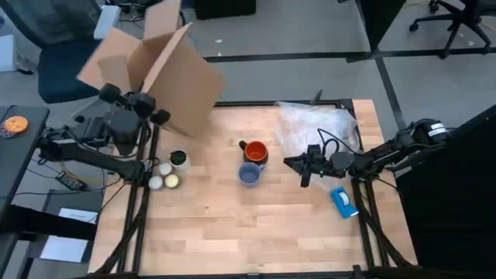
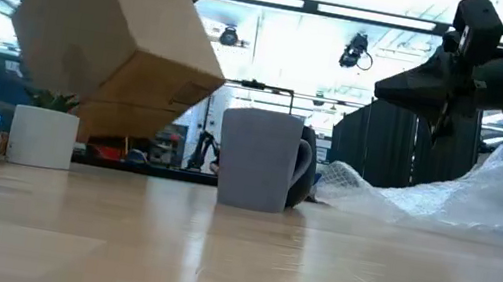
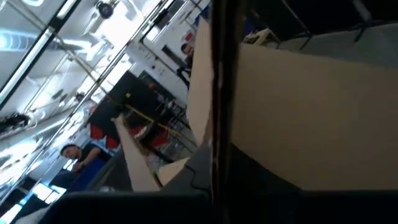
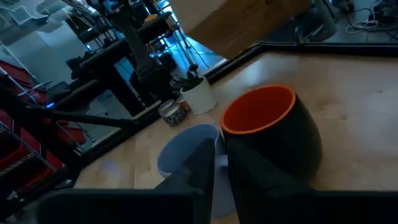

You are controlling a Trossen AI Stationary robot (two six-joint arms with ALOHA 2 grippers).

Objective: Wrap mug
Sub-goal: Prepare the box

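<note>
The mug (image 1: 256,150) stands mid-table, touching a grey-blue cup (image 1: 249,174) on its near side, while the right gripper (image 1: 298,169) hovers just to its right, fingers slightly parted and empty — the left gripper (image 1: 152,108) clamps a tilted cardboard box (image 1: 159,66) at the far left.

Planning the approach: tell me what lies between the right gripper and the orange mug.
Bare tabletop only, in the high view: nothing between the right gripper and the orange mug.
</note>
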